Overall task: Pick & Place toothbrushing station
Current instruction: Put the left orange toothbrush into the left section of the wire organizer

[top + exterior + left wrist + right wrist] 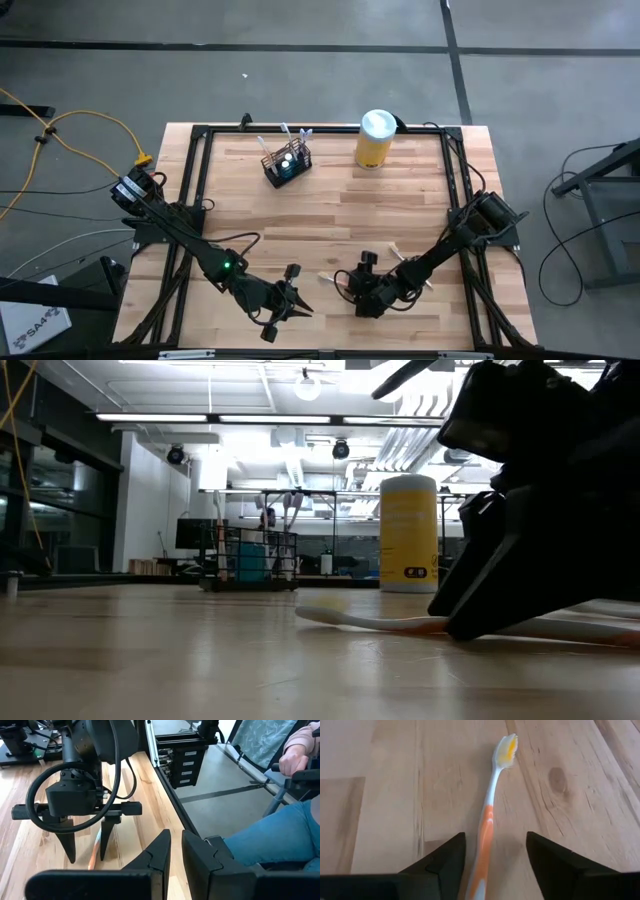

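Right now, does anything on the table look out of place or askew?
The orange-and-white toothbrush and another one: they lie flat on the wood, far from the black mesh holder that stands near the table's far edge. The right gripper straddles the orange-and-white one's handle with fingers open. Nothing looks spilled or damaged.

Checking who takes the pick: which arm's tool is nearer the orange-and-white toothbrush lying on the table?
Right. The right tool straddles the toothbrush handle, fingers open either side. The left tool sits off to its side, near the table's front edge, nearly shut.
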Robot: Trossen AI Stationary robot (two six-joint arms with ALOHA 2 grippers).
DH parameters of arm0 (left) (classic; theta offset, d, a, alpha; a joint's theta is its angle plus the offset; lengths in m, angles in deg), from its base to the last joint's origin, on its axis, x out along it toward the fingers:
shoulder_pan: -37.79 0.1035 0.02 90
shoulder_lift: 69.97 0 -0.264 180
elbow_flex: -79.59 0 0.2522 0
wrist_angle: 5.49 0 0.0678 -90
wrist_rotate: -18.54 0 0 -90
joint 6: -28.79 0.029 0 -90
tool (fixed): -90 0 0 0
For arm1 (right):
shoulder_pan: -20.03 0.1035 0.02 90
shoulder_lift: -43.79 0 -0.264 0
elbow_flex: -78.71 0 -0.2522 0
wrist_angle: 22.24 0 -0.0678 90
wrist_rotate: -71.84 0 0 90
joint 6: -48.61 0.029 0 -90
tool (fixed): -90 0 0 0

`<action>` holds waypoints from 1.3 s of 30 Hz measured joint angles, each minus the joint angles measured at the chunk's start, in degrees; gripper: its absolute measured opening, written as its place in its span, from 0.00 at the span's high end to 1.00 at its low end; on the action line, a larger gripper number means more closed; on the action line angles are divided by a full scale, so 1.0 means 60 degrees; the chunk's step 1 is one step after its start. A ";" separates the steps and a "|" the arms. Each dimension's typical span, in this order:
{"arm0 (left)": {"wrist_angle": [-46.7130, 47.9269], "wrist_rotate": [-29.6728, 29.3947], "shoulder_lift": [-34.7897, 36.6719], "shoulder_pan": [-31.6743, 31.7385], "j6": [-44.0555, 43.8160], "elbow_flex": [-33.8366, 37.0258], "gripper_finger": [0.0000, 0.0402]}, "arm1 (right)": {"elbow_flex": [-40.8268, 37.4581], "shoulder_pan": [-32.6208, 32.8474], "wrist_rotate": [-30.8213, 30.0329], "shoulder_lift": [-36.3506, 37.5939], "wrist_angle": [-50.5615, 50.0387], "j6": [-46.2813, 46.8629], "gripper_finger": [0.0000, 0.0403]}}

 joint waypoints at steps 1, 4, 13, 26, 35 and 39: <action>0.0000 0.0000 0.0000 0.0000 -0.0008 0.0000 0.89 | 0.0000 0.0000 0.0008 0.0000 0.0000 0.0000 0.50; 0.0000 0.0000 0.0000 0.0000 -0.0014 0.0000 0.89 | 0.0000 0.0000 0.0037 -0.0004 0.0000 0.0000 0.58; -0.0004 -0.0022 0.0000 0.0000 -0.0033 0.0000 0.89 | 0.0000 -0.0011 0.0366 -0.0004 0.0004 0.0002 0.74; -0.0004 -0.0018 0.0000 0.0000 -0.0097 0.0000 0.89 | -0.0007 -0.0011 0.0437 -0.0004 -0.0066 0.0215 0.86; -0.0004 -0.0015 0.0000 0.0000 -0.0107 0.0000 0.89 | -0.0008 -0.0022 0.0858 0.0004 -0.0022 0.0182 0.91; -0.0004 -0.0008 0.0000 0.0000 -0.0106 0.0000 0.89 | -0.0007 -0.0100 0.1117 0.0015 -0.0025 0.0168 0.90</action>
